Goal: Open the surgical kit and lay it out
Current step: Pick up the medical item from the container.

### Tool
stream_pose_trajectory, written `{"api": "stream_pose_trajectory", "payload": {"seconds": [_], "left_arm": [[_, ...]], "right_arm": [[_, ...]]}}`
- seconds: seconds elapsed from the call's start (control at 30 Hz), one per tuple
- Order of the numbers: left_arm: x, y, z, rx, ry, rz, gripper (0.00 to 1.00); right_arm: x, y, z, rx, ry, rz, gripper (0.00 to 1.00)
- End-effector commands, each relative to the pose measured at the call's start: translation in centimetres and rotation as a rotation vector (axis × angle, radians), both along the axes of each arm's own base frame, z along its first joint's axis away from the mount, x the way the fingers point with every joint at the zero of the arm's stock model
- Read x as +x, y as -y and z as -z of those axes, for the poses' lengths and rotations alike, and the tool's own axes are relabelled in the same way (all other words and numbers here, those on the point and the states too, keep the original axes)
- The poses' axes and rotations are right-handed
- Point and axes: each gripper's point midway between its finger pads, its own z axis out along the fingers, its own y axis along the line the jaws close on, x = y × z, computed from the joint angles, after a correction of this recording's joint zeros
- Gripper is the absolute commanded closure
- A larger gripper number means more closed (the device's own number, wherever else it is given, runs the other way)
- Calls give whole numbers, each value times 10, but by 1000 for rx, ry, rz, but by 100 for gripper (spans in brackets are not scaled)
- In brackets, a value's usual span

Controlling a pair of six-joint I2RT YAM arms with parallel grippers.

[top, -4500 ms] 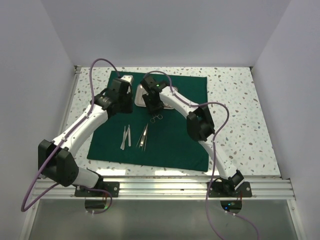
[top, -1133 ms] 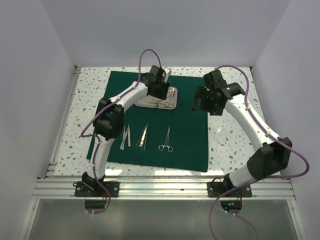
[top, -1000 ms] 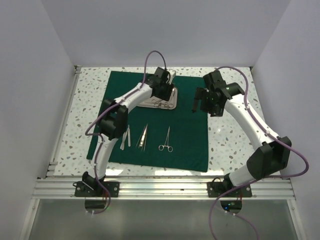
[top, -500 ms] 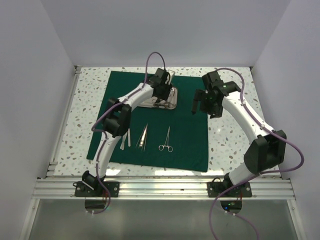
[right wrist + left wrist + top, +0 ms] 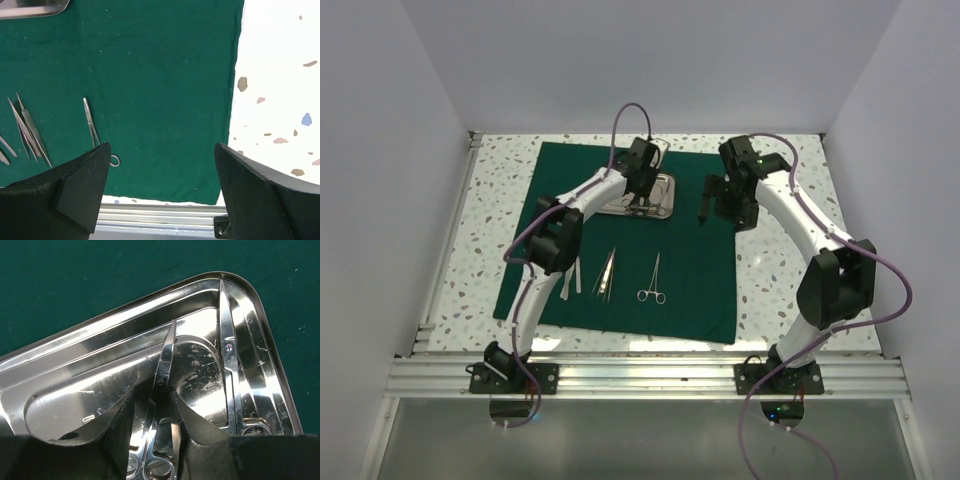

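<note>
The surgical kit's dark green cloth (image 5: 690, 280) lies spread flat, with the steel tray (image 5: 665, 195) at its far middle. My left gripper (image 5: 638, 200) reaches down into the tray (image 5: 125, 315). In the left wrist view this gripper (image 5: 161, 390) is closing on a ring-handled instrument (image 5: 167, 350) near its pivot. A second ring-handled instrument (image 5: 227, 355) lies along the tray's right wall. Tweezers (image 5: 568, 275), a thin pair (image 5: 607, 272) and a clamp (image 5: 653, 280) lie in a row on the cloth. My right gripper (image 5: 705, 205) hangs open above the cloth (image 5: 165, 75), empty (image 5: 162, 150).
Speckled tabletop (image 5: 790, 270) surrounds the cloth, and white walls close in three sides. An aluminium rail (image 5: 650, 375) runs along the near edge. The right wrist view shows the clamp (image 5: 92, 125), tweezers (image 5: 27, 130) and the tray's corner (image 5: 30, 7).
My left gripper's jaws have come down around the ring-handled instrument in the tray. The right arm has swung right, nearer the cloth's right side.
</note>
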Motion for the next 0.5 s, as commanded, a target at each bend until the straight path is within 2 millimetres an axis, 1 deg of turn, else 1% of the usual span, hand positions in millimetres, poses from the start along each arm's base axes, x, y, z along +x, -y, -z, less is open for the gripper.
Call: {"api": "stream_pose_trajectory", "payload": {"seconds": [0.0,0.07,0.13,0.2,0.3,0.47], "left_arm": [[-22,-28,46,116,-115,-4,66],[-25,-28,54,110,-140,-2,67],[-28,-34,61,102,-173,-13,68],[-29,-45,68,103,-198,-39,68],[-29,-54,74,94,-223,-55,69],[-37,-59,87,75,-279,-35,73]], "right_arm": [[8,-5,-10,27,19,-29,12],[10,-4,-10,30,21,-25,12],[11,-4,-9,29,22,-22,12],[11,-2,-9,29,23,-17,12],[10,1,-8,29,23,-10,12],[7,7,-7,30,23,5,12]]}}
